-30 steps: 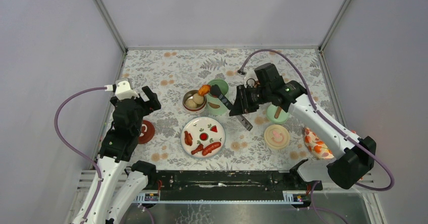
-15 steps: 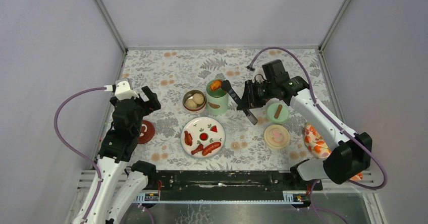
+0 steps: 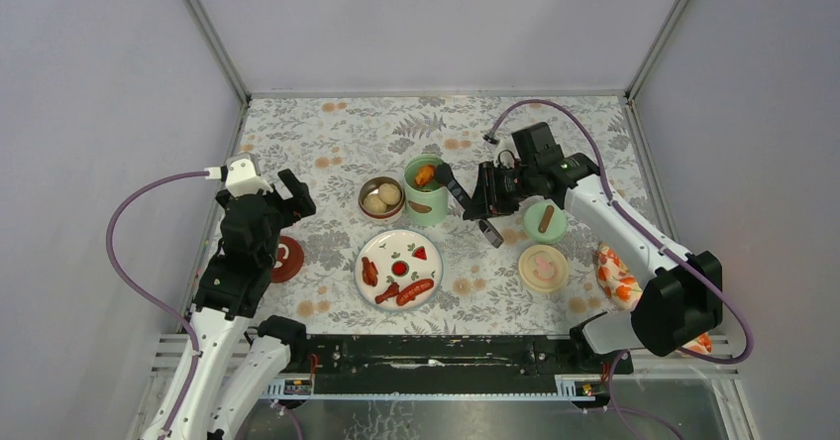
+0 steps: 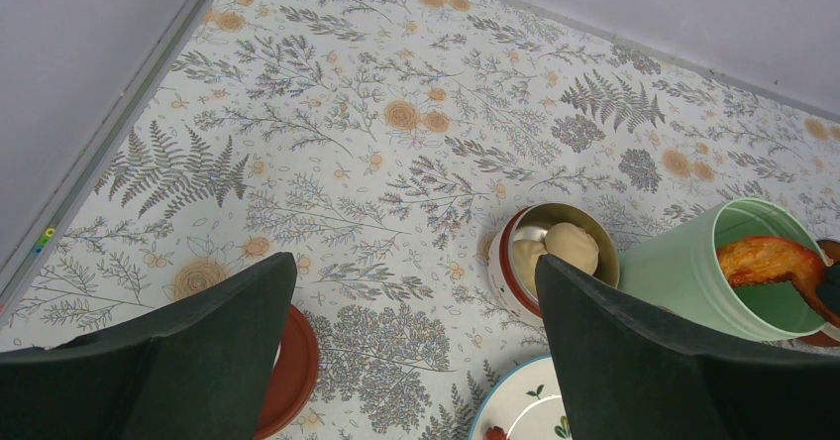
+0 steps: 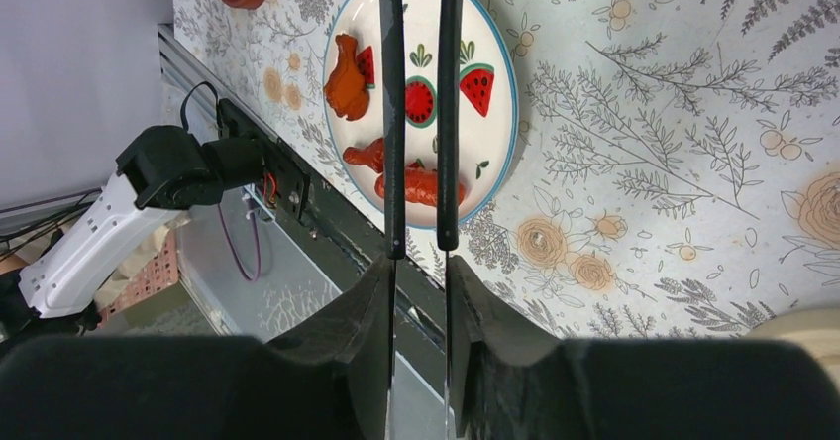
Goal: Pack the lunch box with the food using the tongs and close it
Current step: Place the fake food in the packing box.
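My right tool (image 5: pixel 416 286) clamps the tongs (image 5: pixel 420 113), pinching a fried chunk (image 4: pixel 768 260) at the open jar (image 4: pixel 683 276) mouth, evidently for dropping in, while my left tool (image 4: pixel 411 272) stands released, idle.

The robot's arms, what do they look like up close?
Left arm and right arm have white lower links and black joints toward the wrist. A looping purple cable runs along each. Each ends in two chunky dark fingers.

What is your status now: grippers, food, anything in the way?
Left gripper open, empty. Right gripper shut on tongs, orange chunk at their tip in jar mouth. Sausages on plate. Nothing blocks the jar.
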Robot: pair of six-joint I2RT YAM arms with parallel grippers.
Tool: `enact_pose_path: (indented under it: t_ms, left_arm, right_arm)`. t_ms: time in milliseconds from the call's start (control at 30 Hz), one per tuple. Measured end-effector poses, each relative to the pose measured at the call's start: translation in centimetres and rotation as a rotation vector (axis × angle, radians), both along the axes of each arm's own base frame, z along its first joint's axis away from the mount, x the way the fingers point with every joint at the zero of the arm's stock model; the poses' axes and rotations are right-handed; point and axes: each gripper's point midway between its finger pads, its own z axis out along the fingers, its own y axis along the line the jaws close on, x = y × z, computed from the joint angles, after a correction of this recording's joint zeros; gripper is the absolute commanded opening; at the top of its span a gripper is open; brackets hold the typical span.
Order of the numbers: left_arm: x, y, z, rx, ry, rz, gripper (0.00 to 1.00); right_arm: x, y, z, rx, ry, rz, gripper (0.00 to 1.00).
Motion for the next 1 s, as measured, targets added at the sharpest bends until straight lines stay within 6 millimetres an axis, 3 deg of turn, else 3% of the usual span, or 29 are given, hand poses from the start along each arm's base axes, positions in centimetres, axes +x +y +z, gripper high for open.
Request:
enact_pose_path:
  t_ms: [133,533,1000]
  left_arm:
    - [0.0,0.0,0.0,0.0,0.0,0.0,0.98]
    - [0.0,0.0,0.0,0.0,0.0,0.0,0.98]
    - [0.1,0.0,-0.1,0.001,0.006,0.0,0.99]
  right_arm:
    - [0.3,0.0,0.1,0.008,-0.002,-0.014,0.38]
    - [0.8,-0.2,0.5,0.027,-0.015,-0.034,0.37]
    - [-1.3,-0.5,3.7,0.089,-0.067,-0.001,0.37]
